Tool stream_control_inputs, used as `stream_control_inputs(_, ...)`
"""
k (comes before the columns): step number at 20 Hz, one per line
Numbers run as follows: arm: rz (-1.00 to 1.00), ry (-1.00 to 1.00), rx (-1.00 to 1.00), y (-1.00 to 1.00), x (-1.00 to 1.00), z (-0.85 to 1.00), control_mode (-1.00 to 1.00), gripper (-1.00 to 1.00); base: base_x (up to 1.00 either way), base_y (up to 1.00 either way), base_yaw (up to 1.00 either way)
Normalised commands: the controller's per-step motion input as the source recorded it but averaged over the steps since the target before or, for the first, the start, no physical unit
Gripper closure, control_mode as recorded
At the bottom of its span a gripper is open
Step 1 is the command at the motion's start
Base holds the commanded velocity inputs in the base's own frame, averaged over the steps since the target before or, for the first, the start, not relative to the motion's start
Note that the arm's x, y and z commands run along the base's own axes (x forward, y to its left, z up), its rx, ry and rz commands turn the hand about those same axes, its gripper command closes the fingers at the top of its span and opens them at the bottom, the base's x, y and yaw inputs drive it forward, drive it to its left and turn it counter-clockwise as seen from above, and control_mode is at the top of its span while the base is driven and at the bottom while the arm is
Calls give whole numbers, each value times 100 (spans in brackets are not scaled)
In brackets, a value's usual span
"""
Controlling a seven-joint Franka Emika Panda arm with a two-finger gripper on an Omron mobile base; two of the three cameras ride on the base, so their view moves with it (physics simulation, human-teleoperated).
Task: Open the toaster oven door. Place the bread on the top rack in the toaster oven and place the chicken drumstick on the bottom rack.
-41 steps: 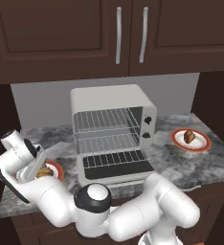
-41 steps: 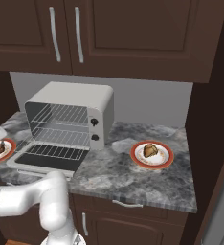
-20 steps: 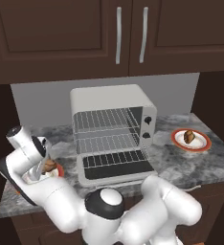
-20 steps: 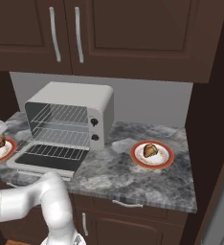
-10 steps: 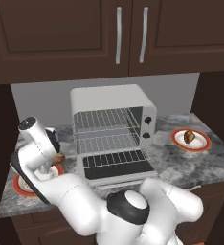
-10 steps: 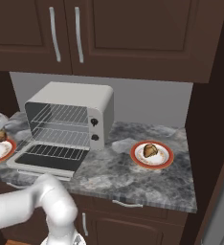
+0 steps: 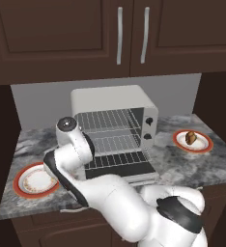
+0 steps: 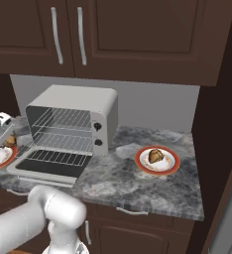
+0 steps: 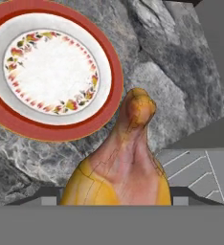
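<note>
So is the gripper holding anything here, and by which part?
Yes: the chicken drumstick, gripped by its thick meaty end, the narrow bone end pointing away from the gripper.

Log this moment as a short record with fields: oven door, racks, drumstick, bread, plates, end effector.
oven door: toaster oven door folded down flat, toaster oven open
racks: top rack and bottom rack both bare
drumstick: chicken drumstick held in the end effector, lifted off its plate, over the counter
bread: on the right plate, untouched
plates: left plate now holds nothing
end effector: gripping the drumstick, left of the oven
</note>
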Motion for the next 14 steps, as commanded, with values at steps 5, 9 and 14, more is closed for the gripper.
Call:
stream_control_inputs(5, 0, 6, 5, -55, 0, 26, -100, 100, 0, 0, 0)
stream_control_inputs(9, 4, 11, 0, -48, 2, 16, -100, 100, 0, 0, 0)
stream_control_inputs(14, 7, 11, 0, -55, 4, 6, -100, 100, 0, 0, 0)
